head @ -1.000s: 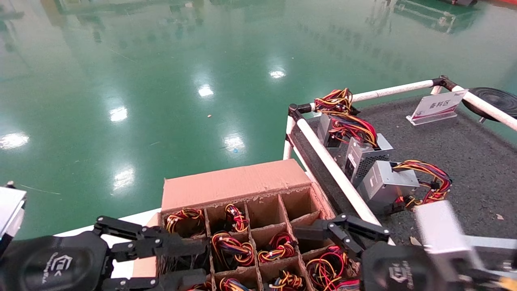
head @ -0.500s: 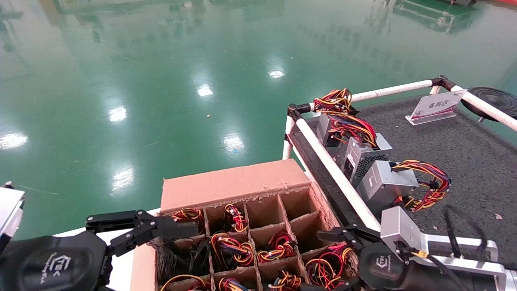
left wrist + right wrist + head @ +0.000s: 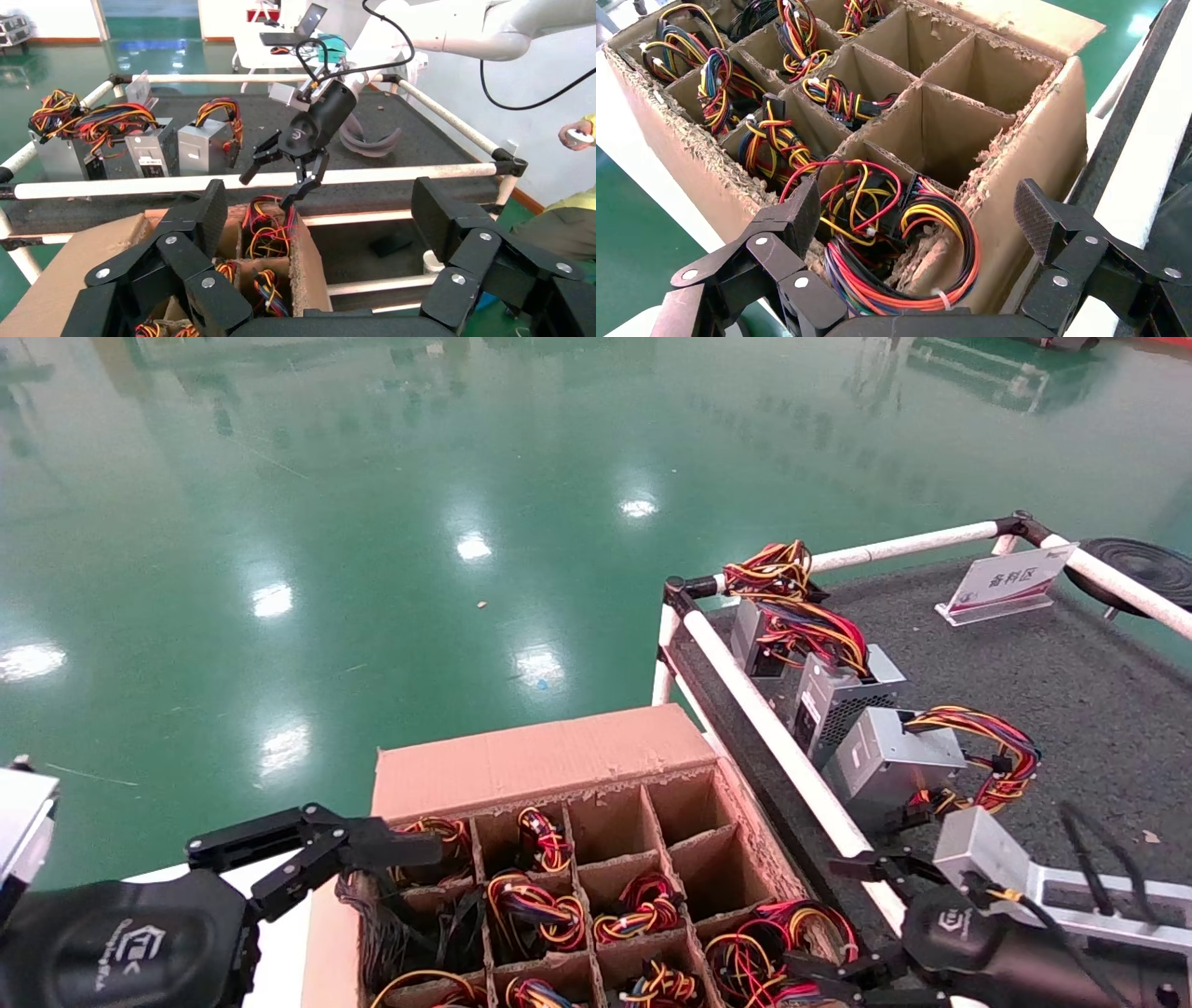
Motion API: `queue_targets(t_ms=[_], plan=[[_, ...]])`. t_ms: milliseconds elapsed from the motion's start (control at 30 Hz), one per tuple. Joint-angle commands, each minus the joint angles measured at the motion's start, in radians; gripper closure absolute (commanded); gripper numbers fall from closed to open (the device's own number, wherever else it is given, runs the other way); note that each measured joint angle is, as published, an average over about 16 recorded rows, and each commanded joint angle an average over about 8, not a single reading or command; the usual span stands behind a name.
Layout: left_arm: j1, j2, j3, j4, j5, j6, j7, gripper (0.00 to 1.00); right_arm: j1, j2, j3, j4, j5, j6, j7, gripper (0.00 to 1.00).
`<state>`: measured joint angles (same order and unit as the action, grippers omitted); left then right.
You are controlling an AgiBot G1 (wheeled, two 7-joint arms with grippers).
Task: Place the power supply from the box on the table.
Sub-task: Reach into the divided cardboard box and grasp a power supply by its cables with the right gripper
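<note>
The box (image 3: 540, 761) stands low in the head view, its cells holding red, yellow and black wire bundles; the cases under them are hidden. My right gripper (image 3: 812, 917) hangs open over the box's near right corner cell. In the right wrist view its jaws (image 3: 919, 217) straddle that power supply's wire bundle (image 3: 905, 239) without touching it, one finger outside the box wall. My left gripper (image 3: 391, 868) is open and empty above the box's left edge. On the table (image 3: 1071, 691), three power supplies (image 3: 889, 761) lie in a row beside the rail.
A white pipe rail (image 3: 773, 738) runs between the box and the table. A sign stand (image 3: 1006, 581) and a black round object (image 3: 1136, 565) sit at the table's far side. Glossy green floor (image 3: 372, 523) lies beyond. A person (image 3: 576, 217) stands past the table.
My right gripper has swung right and lower, from mid-box to the right corner cell by the rail. My left gripper has pulled back left and lifted.
</note>
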<state>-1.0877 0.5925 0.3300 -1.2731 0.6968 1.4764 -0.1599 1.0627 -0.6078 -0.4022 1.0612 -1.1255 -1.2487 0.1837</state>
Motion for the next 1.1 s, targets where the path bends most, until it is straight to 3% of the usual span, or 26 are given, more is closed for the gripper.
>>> queue_targets(t_ms=[33, 267, 333, 1100], plan=[[0.0, 0.0, 0.0, 0.0, 0.0, 0.0, 0.0, 0.0, 0.002, 0.003, 0.001, -0.013, -0.002, -0.002, -0.004, 0.08], [0.0, 0.0, 0.0, 0.0, 0.0, 0.0, 0.0, 0.0, -0.009, -0.012, -0.01, -0.029, -0.018, 0.006, -0.02, 0.88], [0.0, 0.0, 0.0, 0.0, 0.0, 0.0, 0.0, 0.0, -0.01, -0.019, -0.012, -0.031, -0.022, 0.013, -0.021, 0.99], [0.0, 0.0, 0.001, 0.0, -0.001, 0.0, 0.0, 0.0, -0.004, -0.031, -0.019, -0.062, -0.032, 0.014, -0.024, 1.0]])
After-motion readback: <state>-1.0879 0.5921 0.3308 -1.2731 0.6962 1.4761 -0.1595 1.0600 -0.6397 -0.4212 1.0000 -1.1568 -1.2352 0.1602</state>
